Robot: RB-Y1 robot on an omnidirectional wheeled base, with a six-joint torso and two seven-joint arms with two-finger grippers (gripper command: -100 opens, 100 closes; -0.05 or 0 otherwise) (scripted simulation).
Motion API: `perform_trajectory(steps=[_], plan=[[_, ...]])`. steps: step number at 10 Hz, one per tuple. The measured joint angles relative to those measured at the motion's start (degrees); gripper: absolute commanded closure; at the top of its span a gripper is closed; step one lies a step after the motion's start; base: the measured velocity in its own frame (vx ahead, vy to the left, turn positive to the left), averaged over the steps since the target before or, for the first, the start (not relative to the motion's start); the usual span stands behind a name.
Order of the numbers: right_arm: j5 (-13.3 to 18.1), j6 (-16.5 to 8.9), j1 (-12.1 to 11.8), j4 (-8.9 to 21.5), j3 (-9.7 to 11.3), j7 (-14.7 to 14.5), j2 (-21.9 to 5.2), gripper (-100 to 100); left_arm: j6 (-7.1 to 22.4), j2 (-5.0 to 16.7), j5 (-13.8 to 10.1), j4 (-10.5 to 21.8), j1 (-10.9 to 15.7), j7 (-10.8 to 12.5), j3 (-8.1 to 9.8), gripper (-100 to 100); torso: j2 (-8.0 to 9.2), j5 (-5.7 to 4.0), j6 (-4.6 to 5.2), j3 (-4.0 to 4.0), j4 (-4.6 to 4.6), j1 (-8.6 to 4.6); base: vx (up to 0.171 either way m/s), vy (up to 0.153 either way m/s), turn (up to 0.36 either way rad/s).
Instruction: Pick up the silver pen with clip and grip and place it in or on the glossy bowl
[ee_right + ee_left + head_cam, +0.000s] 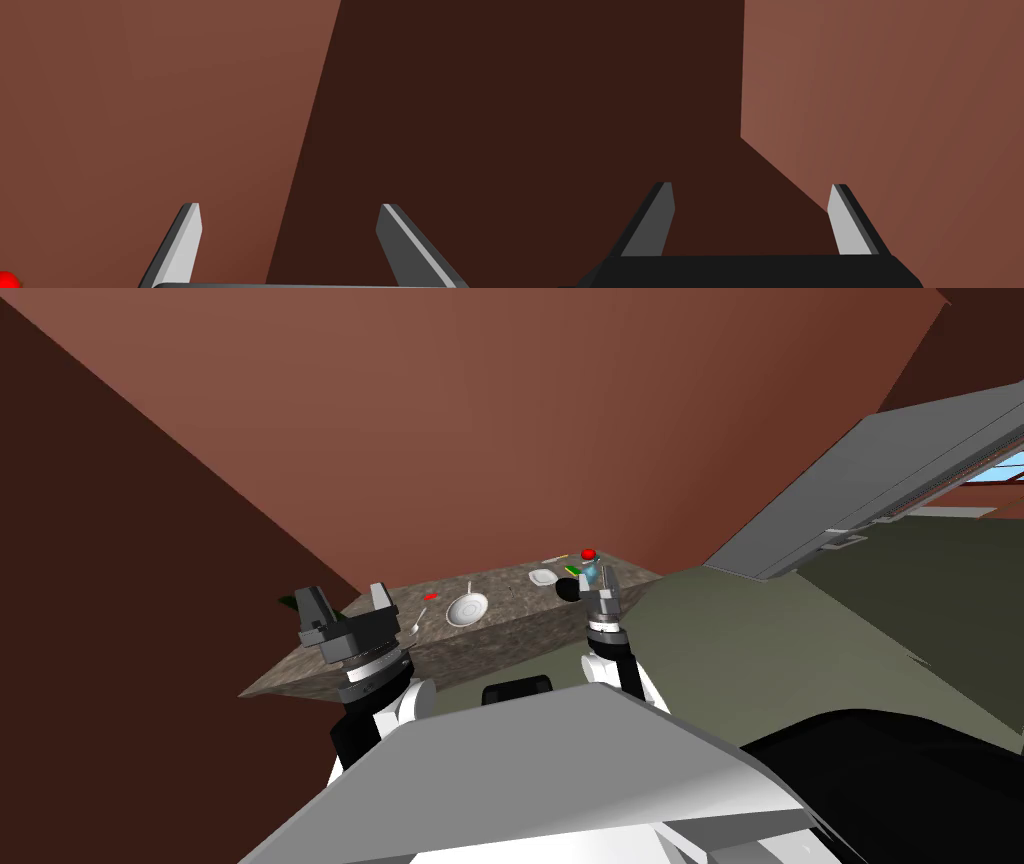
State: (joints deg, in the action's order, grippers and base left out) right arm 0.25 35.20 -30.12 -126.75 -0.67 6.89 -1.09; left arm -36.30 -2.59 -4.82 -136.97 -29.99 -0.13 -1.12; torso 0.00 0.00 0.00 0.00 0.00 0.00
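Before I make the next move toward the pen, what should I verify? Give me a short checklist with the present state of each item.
1. The left gripper is open and empty: ok.
2. The right gripper is open and empty: ok.
3. Pen found: cannot tell; a thin light stick lies on the counter near the left gripper.
4. Bowl found: cannot tell; a white round dish and a black round thing both sit there.
5. Wrist cameras aimed at the counter: not ok; both face brown walls.

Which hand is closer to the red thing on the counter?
Right. The right gripper is just in front of the red thing; the left gripper is at the counter's other end.
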Motion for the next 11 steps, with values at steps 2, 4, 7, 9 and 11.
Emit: perform_trajectory(steps=[2,4,7,9,11], plan=[[-0.11,-1.36,1.1,0.66,-0.14,0.72,-2.1,-100,0.0,0.0,0.0,0.0,0.0,0.0,0.0,0,-0.06,0.0,-0.01,-0.03,-0.01,0.02,0.016,0.016,0.03],[-0.47,-3.2,3.82,3.4,-0.78,2.2,-4.45,-100,0.0,0.0,0.0,0.0,0.0,0.0,0.0,0,-0.12,0.01,-0.01,-0.07,-0.03,0.07,0.032,0.031,0.045],[-0.62,-6.45,8.3,7.17,-1.02,3.96,-6.04,-100,0.0,0.0,0.0,0.0,0.0,0.0,0.0,0,-0.14,0.02,-0.01,-0.08,-0.03,0.07,0.027,0.023,0.04],[-0.83,-9.12,11.04,9.24,-1.22,5.46,-6.76,-100,0.0,0.0,0.0,0.0,0.0,0.0,0.0,0,-0.13,0.02,0.0,-0.08,-0.03,0.08,0.025,0.02,0.04],[-1.09,-13.09,14.51,11.13,-1.48,7.16,-7.22,-100,0.0,0.0,0.0,0.0,0.0,0.0,0.0,0,-0.16,0.03,-0.01,-0.09,-0.04,0.12,0.03,0.03,0.053]])
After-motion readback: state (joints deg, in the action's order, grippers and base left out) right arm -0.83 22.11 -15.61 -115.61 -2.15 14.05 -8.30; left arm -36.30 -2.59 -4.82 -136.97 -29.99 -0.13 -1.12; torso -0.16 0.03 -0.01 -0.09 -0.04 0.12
